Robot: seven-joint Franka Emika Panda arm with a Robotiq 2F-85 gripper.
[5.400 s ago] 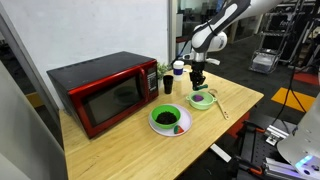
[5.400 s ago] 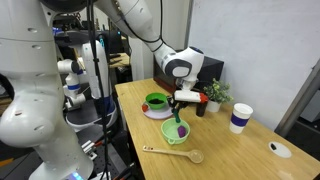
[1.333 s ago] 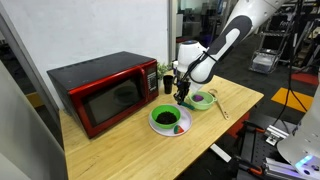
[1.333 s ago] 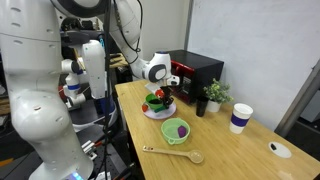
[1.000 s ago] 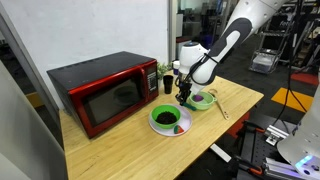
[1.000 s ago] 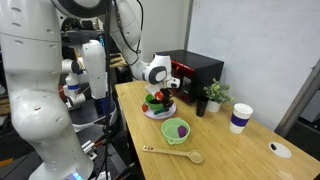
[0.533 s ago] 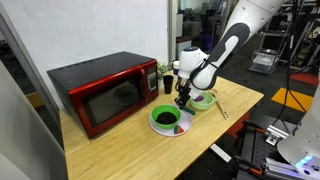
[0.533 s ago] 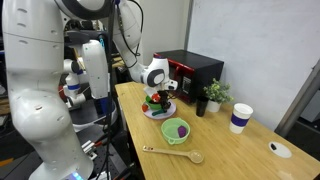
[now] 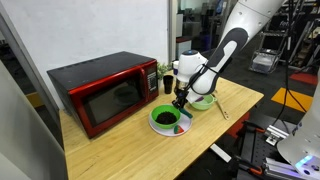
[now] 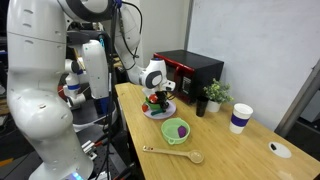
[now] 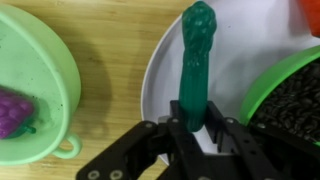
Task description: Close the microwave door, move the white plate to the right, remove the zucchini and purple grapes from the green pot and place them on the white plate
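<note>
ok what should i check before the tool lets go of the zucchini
1. zucchini clamped in tool: ok
2. zucchini above white plate: ok
3. zucchini touching the plate: cannot tell
4. zucchini apart from bright green bowl: ok
5. purple grapes on plate: not ok, they lie in the green pot
6. microwave door closed: ok

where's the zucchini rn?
In the wrist view the zucchini sits in the gripper over the white plate, between the green pot at left and the bright green bowl at right.
</note>
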